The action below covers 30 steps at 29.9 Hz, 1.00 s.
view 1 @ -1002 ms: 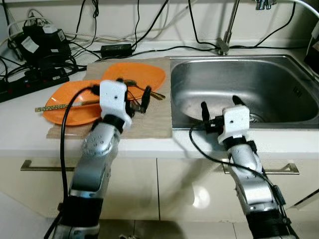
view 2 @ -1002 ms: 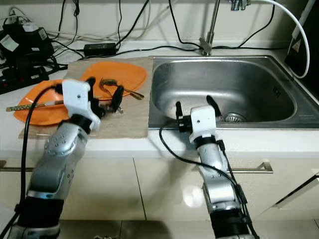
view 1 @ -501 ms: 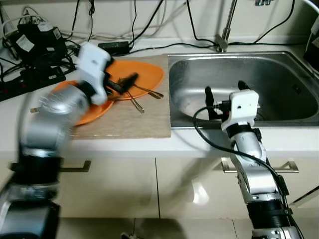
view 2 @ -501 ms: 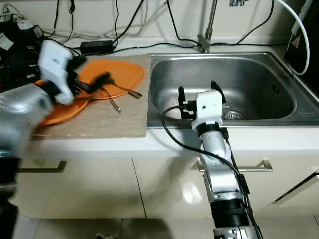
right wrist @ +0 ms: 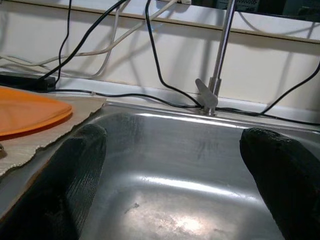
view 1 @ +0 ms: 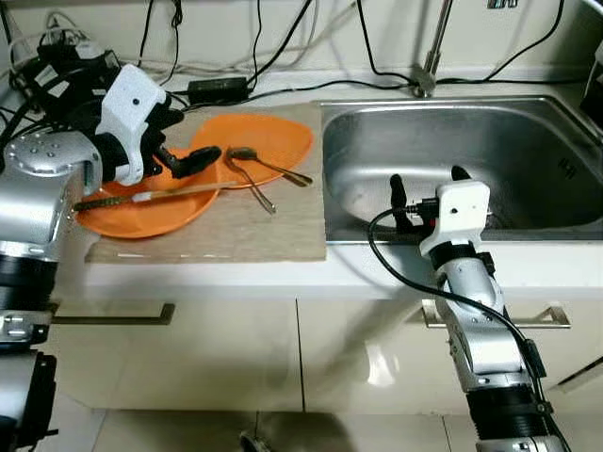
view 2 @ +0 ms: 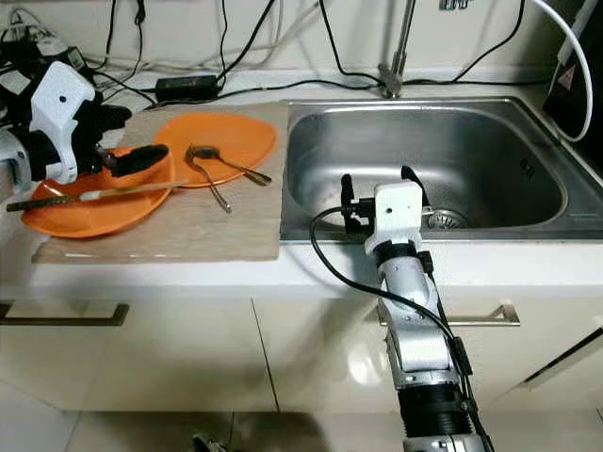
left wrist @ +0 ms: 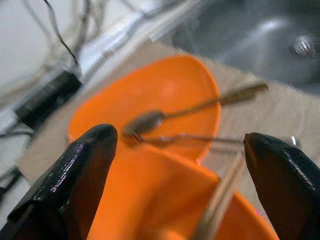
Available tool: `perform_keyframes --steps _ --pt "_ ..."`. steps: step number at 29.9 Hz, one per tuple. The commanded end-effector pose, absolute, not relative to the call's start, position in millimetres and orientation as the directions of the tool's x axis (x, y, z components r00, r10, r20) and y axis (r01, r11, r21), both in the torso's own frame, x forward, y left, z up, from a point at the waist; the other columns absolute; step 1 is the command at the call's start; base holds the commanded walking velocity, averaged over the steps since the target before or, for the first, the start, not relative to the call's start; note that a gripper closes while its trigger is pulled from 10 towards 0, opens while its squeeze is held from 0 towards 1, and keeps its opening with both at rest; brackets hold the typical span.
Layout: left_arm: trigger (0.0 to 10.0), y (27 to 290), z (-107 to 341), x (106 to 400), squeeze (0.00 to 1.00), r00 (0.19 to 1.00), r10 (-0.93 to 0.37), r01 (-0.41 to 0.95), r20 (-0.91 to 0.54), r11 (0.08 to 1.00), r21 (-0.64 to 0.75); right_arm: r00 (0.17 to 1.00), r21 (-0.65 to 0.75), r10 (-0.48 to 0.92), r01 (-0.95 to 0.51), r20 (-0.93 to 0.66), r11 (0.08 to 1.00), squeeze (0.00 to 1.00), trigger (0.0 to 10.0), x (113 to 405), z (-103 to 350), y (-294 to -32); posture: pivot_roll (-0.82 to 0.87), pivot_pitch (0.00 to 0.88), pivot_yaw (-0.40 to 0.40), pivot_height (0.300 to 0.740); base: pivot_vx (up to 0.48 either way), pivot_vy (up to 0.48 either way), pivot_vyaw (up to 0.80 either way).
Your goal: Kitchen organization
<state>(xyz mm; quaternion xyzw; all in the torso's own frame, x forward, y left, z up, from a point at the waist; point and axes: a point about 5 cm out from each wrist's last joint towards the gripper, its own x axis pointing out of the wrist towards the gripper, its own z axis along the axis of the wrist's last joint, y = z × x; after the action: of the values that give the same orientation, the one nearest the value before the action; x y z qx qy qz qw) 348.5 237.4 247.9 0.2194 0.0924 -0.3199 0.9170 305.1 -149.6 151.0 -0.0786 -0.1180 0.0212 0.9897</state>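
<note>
Chopsticks [view 1: 151, 195] lie lengthwise across the near orange plate [view 1: 122, 215], left gripper [view 1: 184, 155] fingers spread above.

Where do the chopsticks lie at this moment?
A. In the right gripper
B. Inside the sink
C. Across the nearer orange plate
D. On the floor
C: the chopsticks lie across the nearer orange plate, beside the open left gripper; the right gripper hangs open at the sink.

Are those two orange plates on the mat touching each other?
Touching. In the left eye view the nearer orange plate overlaps the farther orange plate; the left wrist view shows its rim lying over the other.
</note>
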Motion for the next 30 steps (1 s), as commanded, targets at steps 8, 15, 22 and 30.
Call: perform_keyframes --steps 8,15,22,30 --pt "10.0 254 238 342 0.0 0.72 -0.558 0.689 -0.413 0.643 0.334 0.978 -0.15 0.068 -0.038 0.199 0.988 0.0 10.0 304 144 -146 -0.03 0.0 0.077 0.74 0.0 0.0 0.0" --pt "10.0 266 240 340 0.0 0.716 -0.548 0.692 -0.433 0.637 0.339 0.979 -0.151 0.074 -0.046 0.191 0.988 0.0 10.0 304 142 -145 -0.03 0.0 0.073 0.74 0.0 0.0 0.0" --pt "10.0 272 240 338 0.0 0.697 -0.539 0.71 -0.472 0.609 0.353 0.98 -0.151 0.08 -0.052 0.183 0.987 0.0 10.0 304 140 -143 -0.02 0.0 0.072 0.74 0.0 0.0 0.0" --pt "10.0 276 228 338 0.0 0.685 -0.51 0.719 -0.52 0.592 0.365 0.98 -0.148 0.083 -0.056 0.183 0.987 0.0 10.0 305 140 -142 -0.02 0.0 0.073 0.74 0.0 0.0 0.0"
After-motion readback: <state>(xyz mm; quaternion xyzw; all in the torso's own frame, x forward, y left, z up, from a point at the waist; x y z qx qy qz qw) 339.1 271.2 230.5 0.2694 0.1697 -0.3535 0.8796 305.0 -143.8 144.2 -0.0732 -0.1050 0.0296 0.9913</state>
